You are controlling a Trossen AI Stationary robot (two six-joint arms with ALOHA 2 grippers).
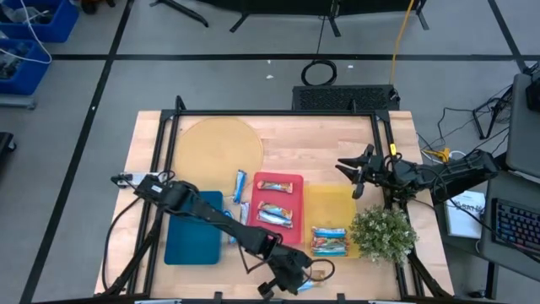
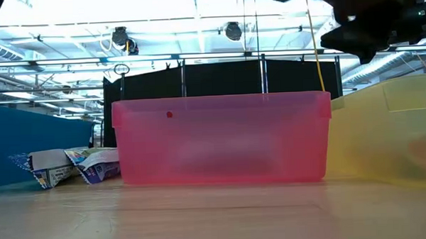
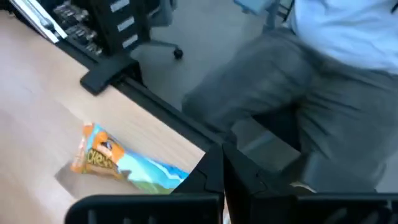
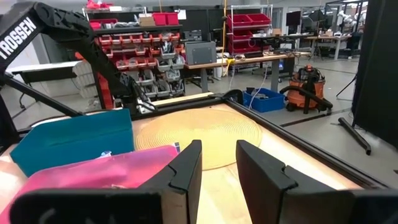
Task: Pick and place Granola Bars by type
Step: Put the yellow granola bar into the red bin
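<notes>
My left gripper (image 1: 293,281) is shut low over the table's near edge, right of the blue tray (image 1: 194,228). A granola bar (image 3: 127,165), light blue with an orange end, lies flat on the wood beside its fingers (image 3: 208,177). Two orange-brown bars (image 1: 276,209) lie in the red tray (image 1: 278,180). Blue bars (image 1: 329,241) lie in the yellow tray (image 1: 331,203). More bars (image 1: 240,194) lie on the table between the blue and red trays. My right gripper (image 4: 217,149) waits open and level at the far right, holding nothing. My left gripper's shut fingers slant down from the table's left. The bar's blue end (image 3: 184,177) reaches the outer side of one finger and goes out of sight behind it. I cannot tell whether that end is pinched or only touched. The bar lies flat on the table.
A potted plant (image 1: 384,232) stands at the near right by the yellow tray. A round yellow mat (image 1: 218,148) lies at the far left. A black frame rail (image 3: 143,99) runs along the table's near edge. A person (image 3: 323,93) sits close beyond it.
</notes>
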